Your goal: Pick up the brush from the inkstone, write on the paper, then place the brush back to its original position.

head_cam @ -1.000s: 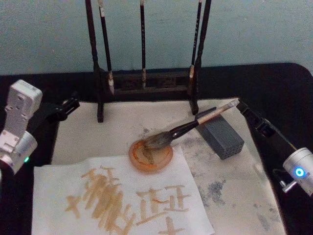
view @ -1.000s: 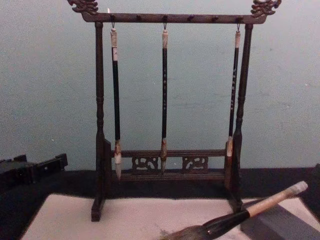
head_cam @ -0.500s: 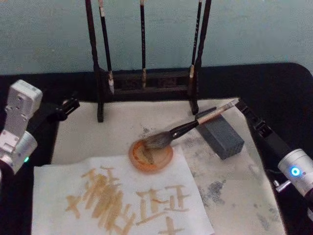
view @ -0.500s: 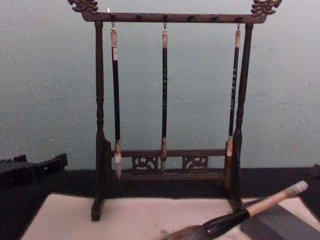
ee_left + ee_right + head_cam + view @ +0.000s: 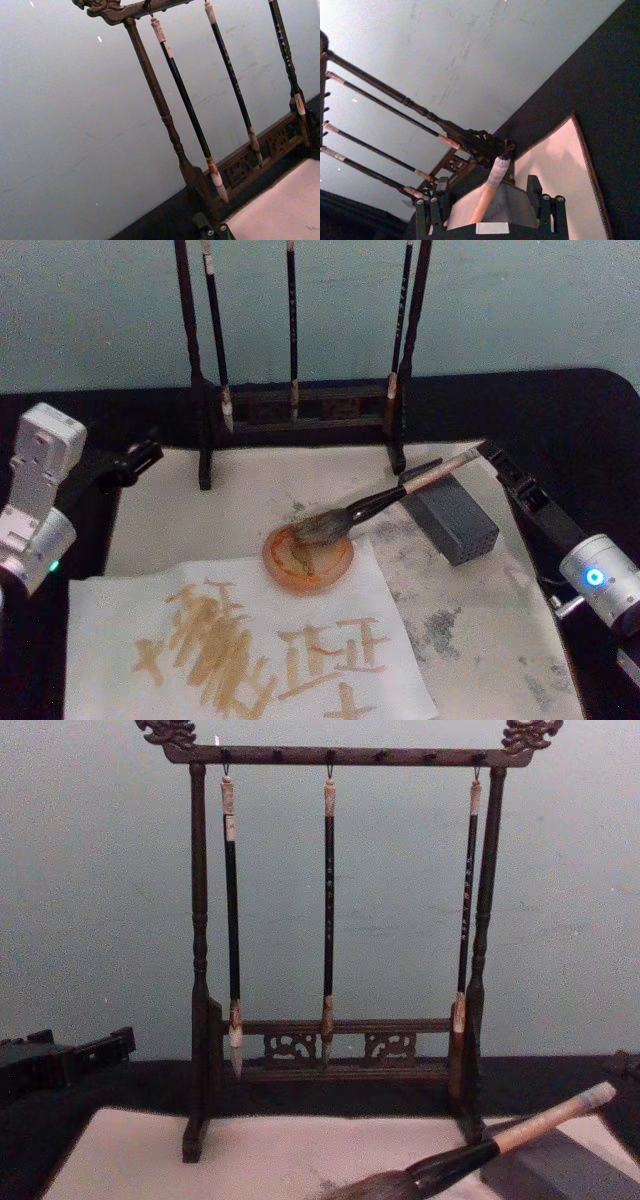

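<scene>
The brush [image 5: 385,500] lies slanted, its pale handle propped on the inkstone [image 5: 460,525] and its bristles resting in a round orange dish [image 5: 308,558]. Both stand on the cream paper [image 5: 250,495]. My right gripper [image 5: 497,462] sits at the far end of the handle. In the right wrist view the handle [image 5: 487,192] runs between the spread fingers [image 5: 427,212] without being clamped, so this gripper is open. My left gripper [image 5: 140,455] is open at the paper's far left corner, away from the brush. The chest view shows the brush [image 5: 470,1155] low at the right.
A dark wooden rack [image 5: 300,405] with three slim hanging brushes stands at the back of the paper. A white sheet [image 5: 240,640] with brown written strokes lies at the front left, under the dish's edge. Black tabletop surrounds the paper.
My right arm has shifted slightly inward and forward toward the brush handle's end. The brush, the inkstone and the left arm have stayed where they were.
</scene>
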Available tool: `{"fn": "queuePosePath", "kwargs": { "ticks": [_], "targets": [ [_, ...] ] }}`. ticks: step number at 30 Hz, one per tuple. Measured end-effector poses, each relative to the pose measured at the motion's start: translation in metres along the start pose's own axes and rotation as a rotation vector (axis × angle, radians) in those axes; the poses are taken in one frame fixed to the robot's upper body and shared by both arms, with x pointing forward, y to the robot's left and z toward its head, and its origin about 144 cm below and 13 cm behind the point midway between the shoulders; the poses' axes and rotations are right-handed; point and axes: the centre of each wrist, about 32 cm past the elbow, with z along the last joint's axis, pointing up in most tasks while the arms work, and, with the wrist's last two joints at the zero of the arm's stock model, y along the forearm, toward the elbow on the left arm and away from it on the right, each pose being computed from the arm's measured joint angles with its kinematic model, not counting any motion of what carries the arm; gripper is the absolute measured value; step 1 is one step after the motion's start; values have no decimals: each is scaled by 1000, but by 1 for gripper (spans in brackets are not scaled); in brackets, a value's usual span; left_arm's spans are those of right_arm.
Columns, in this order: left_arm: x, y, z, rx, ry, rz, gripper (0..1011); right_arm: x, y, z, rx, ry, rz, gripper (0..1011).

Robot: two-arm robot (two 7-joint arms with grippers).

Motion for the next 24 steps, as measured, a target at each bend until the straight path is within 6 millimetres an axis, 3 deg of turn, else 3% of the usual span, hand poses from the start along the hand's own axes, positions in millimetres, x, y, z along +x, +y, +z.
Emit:
{"fn": "queuePosePath", "kwargs": {
  "ticks": [24],
  "targets": [
    [0,0,0,0,0,0,1002,14,25,5,-14,52,17,1001]
  ]
}}
